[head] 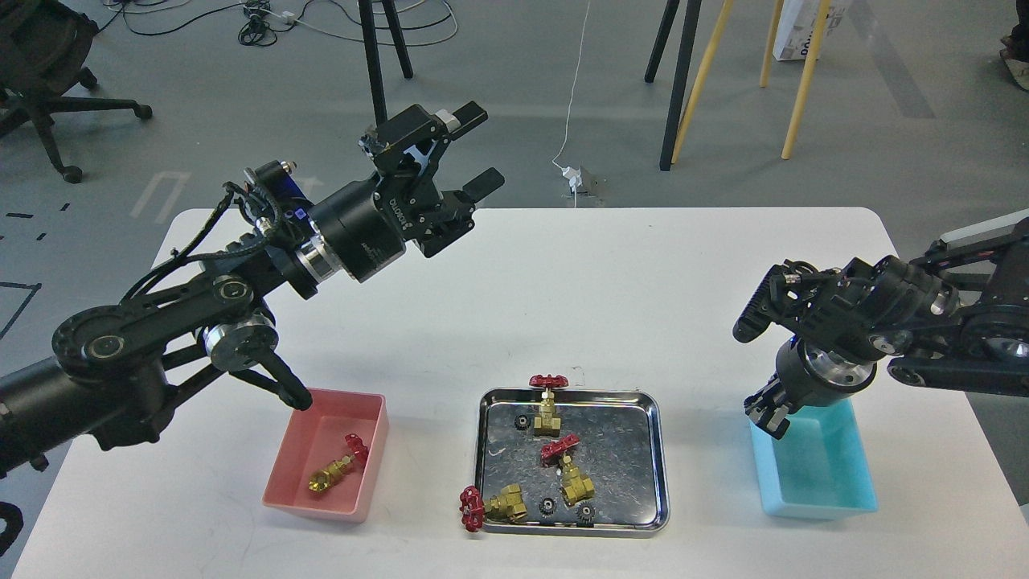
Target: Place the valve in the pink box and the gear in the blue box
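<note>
One valve (338,466) lies in the pink box (299,450) at the front left. Three more valves (567,468) lie on the steel tray (655,458), with three black gears (547,505) among them. The valve at the tray's front left (494,505) has its red wheel hanging over the tray's rim. The blue box (828,474) stands at the front right. My right gripper (768,412) points down over the blue box's far left corner; it is dark and its fingers cannot be told apart. My left gripper (481,147) is open and empty, high above the table's far left.
My left arm's elbow (241,346) hangs just behind the pink box. Chair legs, tripod legs and cables are on the floor beyond the table's far edge.
</note>
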Controlling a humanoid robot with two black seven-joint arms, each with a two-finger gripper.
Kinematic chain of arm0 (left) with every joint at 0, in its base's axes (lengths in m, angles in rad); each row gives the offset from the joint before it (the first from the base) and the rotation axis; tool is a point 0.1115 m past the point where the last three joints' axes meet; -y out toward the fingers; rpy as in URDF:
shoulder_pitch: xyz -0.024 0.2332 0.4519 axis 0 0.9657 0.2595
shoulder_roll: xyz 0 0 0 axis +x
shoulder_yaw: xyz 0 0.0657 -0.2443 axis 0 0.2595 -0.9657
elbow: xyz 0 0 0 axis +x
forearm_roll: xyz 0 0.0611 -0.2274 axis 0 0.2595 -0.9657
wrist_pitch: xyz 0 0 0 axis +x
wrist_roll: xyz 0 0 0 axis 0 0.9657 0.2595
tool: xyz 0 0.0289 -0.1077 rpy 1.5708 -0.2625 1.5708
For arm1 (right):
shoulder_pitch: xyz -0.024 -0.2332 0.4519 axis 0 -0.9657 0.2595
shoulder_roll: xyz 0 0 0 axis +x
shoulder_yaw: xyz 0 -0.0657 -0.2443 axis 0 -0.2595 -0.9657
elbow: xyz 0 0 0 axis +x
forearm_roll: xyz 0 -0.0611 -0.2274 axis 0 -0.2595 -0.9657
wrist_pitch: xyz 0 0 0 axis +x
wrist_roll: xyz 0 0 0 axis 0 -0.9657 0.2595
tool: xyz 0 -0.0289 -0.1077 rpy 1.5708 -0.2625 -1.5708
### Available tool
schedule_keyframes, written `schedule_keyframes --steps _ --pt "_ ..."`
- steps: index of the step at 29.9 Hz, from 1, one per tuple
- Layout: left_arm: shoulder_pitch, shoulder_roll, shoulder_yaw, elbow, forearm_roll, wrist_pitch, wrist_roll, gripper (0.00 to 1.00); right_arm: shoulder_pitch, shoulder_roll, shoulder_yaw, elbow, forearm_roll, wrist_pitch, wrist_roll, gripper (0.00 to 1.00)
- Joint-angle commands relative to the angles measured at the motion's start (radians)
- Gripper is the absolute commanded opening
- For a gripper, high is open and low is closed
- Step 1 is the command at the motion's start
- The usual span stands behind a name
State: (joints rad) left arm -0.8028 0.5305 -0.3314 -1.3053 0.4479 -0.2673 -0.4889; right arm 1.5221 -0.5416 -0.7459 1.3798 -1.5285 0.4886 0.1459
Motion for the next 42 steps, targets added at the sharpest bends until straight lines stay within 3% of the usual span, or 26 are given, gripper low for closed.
schedule_keyframes --steps 1,9,15,21,24,31,32,37,40,42 --pt "0.004 -0.009 0.0 0.008 0.002 0.002 0.0 0.86 0.003 -0.015 0.029 0.004 0.002 0.0 0.0 0.06" --pt "0.004 -0.021 -0.003 0.015 0.02 0.0 0.0 0.86 0.035 -0.061 0.06 0.039 0.002 0.0 0.0 0.06" --pt "0.004 -0.021 -0.003 0.018 0.02 -0.001 0.0 0.86 0.082 -0.17 0.036 0.143 -0.044 0.0 0.001 0.06" --pt "0.004 -0.038 -0.001 0.031 0.02 -0.003 0.0 0.86 0.081 -0.242 -0.009 0.156 -0.154 0.0 0.003 0.06" --pt "0.004 -0.044 0.0 0.037 0.02 -0.003 0.0 0.86 0.069 -0.25 -0.013 0.156 -0.147 0.0 0.001 0.11" --pt "0.004 -0.044 -0.001 0.046 0.02 -0.006 0.0 0.86 0.059 -0.251 -0.001 0.154 -0.053 0.0 -0.002 0.94" --pt "0.004 -0.043 -0.003 0.05 0.02 -0.009 0.0 0.86 0.059 -0.25 0.0 0.154 -0.036 0.0 -0.005 0.99" --pt "0.001 -0.038 -0.011 0.107 0.018 -0.012 0.0 0.86 0.055 -0.254 0.115 0.124 0.031 0.0 -0.005 0.99" --pt "-0.025 -0.04 -0.021 0.222 0.006 -0.03 0.0 0.86 0.014 -0.255 0.322 0.003 0.23 0.0 -0.003 0.99" --pt "-0.065 -0.04 -0.061 0.314 0.005 -0.102 0.0 0.86 -0.051 -0.232 0.46 -0.118 0.425 -0.03 0.0 0.99"
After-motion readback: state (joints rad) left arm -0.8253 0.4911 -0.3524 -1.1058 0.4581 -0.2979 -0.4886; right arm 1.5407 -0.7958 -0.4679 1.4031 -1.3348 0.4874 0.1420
